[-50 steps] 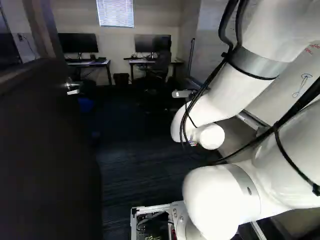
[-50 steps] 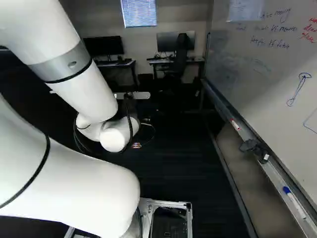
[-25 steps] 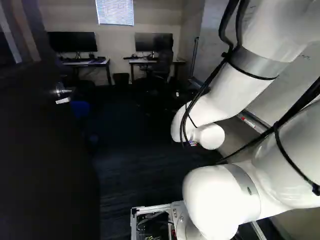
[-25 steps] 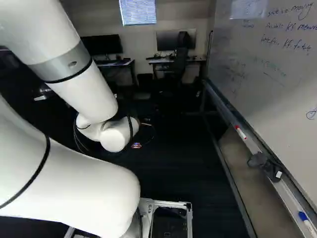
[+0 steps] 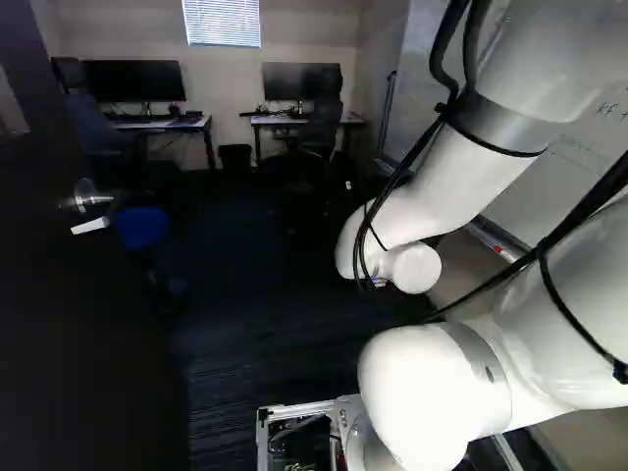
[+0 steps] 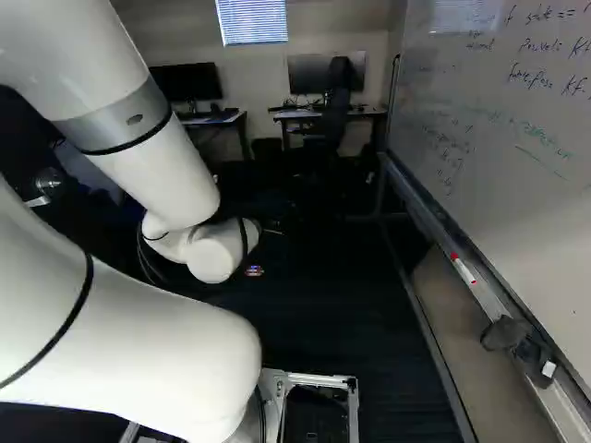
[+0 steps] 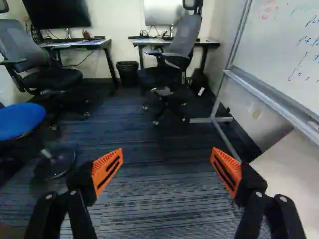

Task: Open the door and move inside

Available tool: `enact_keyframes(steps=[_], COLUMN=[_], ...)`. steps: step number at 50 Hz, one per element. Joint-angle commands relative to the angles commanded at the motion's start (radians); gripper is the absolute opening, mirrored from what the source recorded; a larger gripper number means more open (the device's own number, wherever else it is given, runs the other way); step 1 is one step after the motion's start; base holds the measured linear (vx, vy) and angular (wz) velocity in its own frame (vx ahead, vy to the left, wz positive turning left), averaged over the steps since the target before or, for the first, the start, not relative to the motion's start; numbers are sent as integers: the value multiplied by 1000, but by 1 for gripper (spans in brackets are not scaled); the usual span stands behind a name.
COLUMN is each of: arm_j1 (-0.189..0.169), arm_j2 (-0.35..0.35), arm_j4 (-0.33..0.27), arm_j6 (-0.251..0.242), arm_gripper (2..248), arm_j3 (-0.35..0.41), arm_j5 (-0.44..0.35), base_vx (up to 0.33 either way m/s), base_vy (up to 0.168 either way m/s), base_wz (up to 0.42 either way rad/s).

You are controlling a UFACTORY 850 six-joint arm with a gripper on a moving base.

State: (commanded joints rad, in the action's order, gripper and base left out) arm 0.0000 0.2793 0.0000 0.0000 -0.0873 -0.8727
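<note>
The door (image 5: 88,324) stands open at the left of the left base view; if it swung back or the base (image 5: 297,409) steered close, its handle (image 5: 90,200) could snag the arm (image 5: 432,196). The blue stool (image 7: 20,121) might block a turn that way. The gripper (image 7: 166,154) has its 2 fingers wide apart, gripping nothing. Drifting right could scrape the whiteboard (image 6: 517,208) (handwriting in several inks, no brand or label legible).

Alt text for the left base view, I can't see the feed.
A dark door stands open along the left, its silver handle showing; the white robot arm fills the right. Ahead, dark carpet runs to two desks with monitors at the far wall.
</note>
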Motion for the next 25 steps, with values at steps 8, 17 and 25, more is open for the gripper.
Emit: enact_keyframes(steps=[8, 17, 25], arm_j1=[0, 0, 0], arm_j2=[0, 0, 0], arm_j4=[0, 0, 0], arm_j6=[0, 0, 0], arm_gripper=[247, 247, 247], arm_j3=[0, 0, 0], arm_j5=[0, 0, 0], base_vx=[208, 201, 206], base_vy=[5, 3, 6], base_wz=[-12, -11, -6])
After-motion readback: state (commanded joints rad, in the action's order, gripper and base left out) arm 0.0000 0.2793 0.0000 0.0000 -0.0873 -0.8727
